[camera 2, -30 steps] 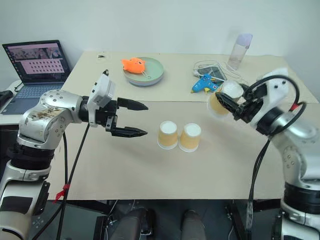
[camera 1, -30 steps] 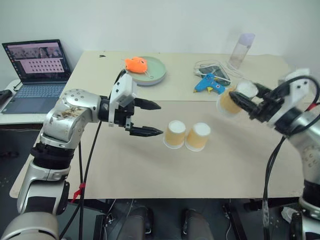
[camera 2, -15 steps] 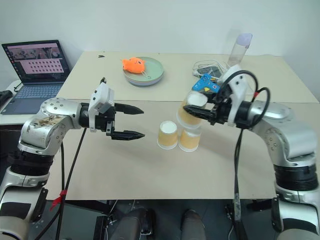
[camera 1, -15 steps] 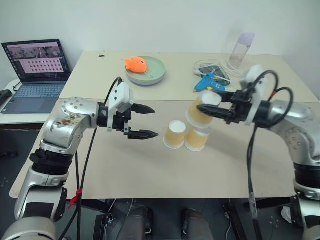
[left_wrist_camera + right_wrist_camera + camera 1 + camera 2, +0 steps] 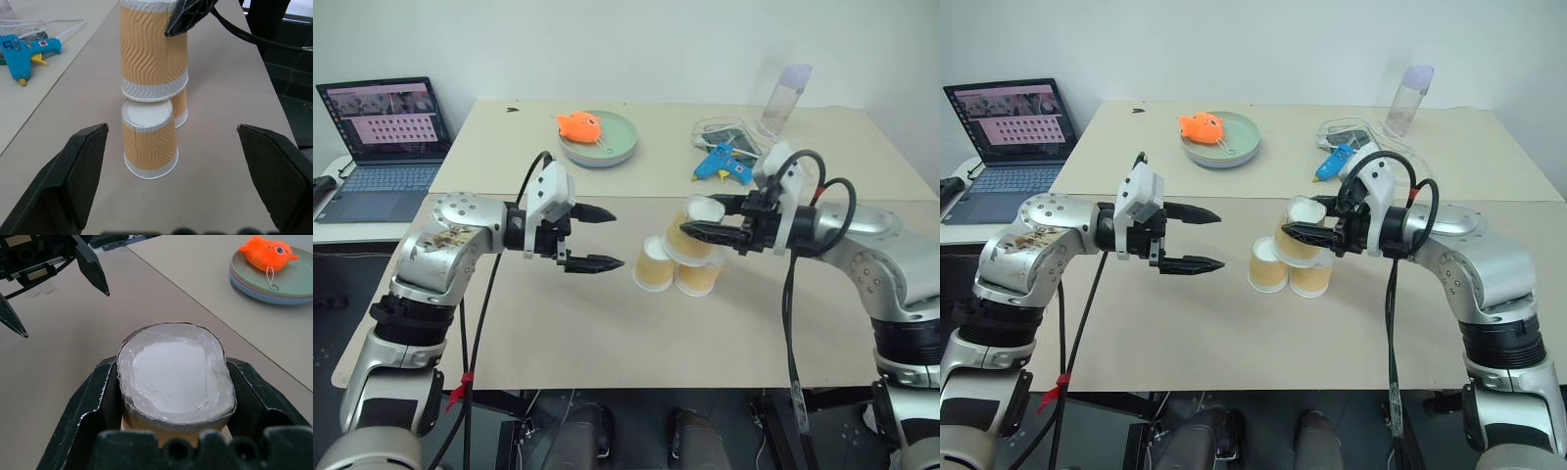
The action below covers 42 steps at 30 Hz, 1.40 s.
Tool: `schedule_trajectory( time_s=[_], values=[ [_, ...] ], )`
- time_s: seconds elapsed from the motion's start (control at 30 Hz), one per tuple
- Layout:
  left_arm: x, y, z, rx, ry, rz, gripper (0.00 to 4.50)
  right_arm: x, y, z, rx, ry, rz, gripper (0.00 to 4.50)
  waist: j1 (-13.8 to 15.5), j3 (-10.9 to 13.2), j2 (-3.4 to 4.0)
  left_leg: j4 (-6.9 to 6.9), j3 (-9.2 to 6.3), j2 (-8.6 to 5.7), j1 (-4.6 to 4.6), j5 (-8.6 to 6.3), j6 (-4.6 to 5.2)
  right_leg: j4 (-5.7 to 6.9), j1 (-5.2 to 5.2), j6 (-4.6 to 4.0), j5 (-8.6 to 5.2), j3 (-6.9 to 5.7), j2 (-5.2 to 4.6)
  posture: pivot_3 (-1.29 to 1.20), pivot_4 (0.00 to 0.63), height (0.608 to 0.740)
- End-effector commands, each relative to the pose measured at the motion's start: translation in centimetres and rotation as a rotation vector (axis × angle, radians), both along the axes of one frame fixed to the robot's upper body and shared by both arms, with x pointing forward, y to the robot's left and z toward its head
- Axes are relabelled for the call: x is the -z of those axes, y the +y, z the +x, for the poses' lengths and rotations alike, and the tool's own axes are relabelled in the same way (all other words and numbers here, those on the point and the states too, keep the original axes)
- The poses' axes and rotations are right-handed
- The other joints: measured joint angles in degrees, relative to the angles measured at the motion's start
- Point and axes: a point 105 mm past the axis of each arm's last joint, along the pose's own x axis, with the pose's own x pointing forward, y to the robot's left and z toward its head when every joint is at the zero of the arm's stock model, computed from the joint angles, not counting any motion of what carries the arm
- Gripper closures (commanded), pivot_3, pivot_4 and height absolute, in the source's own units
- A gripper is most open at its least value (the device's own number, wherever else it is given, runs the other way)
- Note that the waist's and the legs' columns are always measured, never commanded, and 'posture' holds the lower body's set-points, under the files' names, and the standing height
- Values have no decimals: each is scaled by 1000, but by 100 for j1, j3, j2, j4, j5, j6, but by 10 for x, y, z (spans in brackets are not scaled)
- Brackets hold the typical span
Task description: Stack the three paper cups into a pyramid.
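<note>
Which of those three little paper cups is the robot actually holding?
The top cup, pinched upside down in the right gripper above the other two cups, which stand side by side on the table.

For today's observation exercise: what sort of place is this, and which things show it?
Probably a robotics lab or workshop bench: a laptop on a side desk, a blue glue gun with loose cables, and paper cups set out on a plain table as a test task.

Both arms wear rounded silver-grey metal shells with black ribbed joint bands. The left arm's shell (image 5: pixel 450 235) shows brownish scuffs. Loose black cables loop along each forearm. White camera blocks sit behind the pointed black two-finger grippers, left (image 5: pixel 592 238) and right (image 5: pixel 710 219).
</note>
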Motion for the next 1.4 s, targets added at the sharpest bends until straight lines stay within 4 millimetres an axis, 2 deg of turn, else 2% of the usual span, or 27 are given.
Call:
schedule_trajectory(
  time_s=[0.03, 0.17, 0.23, 0.33, 0.7, 1.03, 1.1, 1.17, 1.23, 1.33, 1.4],
  values=[
    [-12, 1, -4, 8, -43, -18, 0, -4, 2, -2, -4, -45, -24, 1942, 0, 0, 0, 0, 0, 0, 1, 0, -1, 0, 0, 0, 0, 0, 0, 0, 150, 740],
    [-12, 1, -4, 9, -42, -17, 0, -5, 2, -1, 4, -53, -23, 1942, -1, 0, 0, 0, 0, 0, 2, -1, -3, 1, 1, 0, 0, 0, 0, 0, 150, 740],
    [-12, 1, -3, 9, -41, -17, 0, -5, 2, 0, 9, -59, -23, 973, -1, 0, 0, 0, 0, 0, 2, 0, -3, 0, 0, 0, 0, 0, 0, 0, 150, 740],
    [-12, 1, -3, 7, -41, -18, 0, -7, 2, 1, 13, -63, -19, 80, 0, 0, 0, 0, 0, 0, 2, 0, -4, 0, 0, 0, 0, 0, 0, 0, 150, 740],
    [-11, 1, -3, 9, -39, -19, 0, -22, 2, -2, 20, -87, 13, 27, -1, 0, 0, -1, 0, -1, 1, 0, -4, 0, -1, 0, 0, 0, 0, 0, 150, 740],
    [-11, 2, -2, 7, -37, -19, 0, -58, 7, -15, -4, -152, 101, 27, 0, 0, 1, -2, 0, -1, 1, -4, -11, 0, -2, 0, 0, 0, 0, 0, 150, 740],
    [-12, 2, -2, 5, -39, -23, 0, -76, 5, -16, 8, -173, 186, 27, -1, 1, 1, -1, 0, 0, 1, -4, -10, 0, -2, 0, 0, 0, 0, 0, 150, 740],
    [-12, 4, 0, -14, -52, -34, 0, -99, -9, -17, 48, -208, 304, 27, -2, 1, 1, -1, 0, 0, 0, -3, -11, 2, -4, -1, 1, 1, 0, 0, 150, 740],
    [-14, 7, 4, -70, -50, -72, 0, -107, -34, -11, 159, -225, 370, 27, 16, 1, 2, -2, -1, 0, 0, -3, -11, 2, -4, -1, 1, 0, 0, 0, 150, 740],
    [-18, 22, 21, -264, -85, -168, 0, -86, -89, 4, 449, -236, 320, 27, 67, 0, -2, -2, -6, -2, 3, -12, -18, -4, -12, -1, 1, -9, -1, 0, 150, 740],
    [-18, 34, 30, -379, -93, -207, 0, -70, -113, 7, 569, -240, 261, 27, 92, -1, -7, -1, -6, -8, 2, -20, -28, -6, -4, 0, 1, -8, -4, 0, 150, 740]
  ],
)
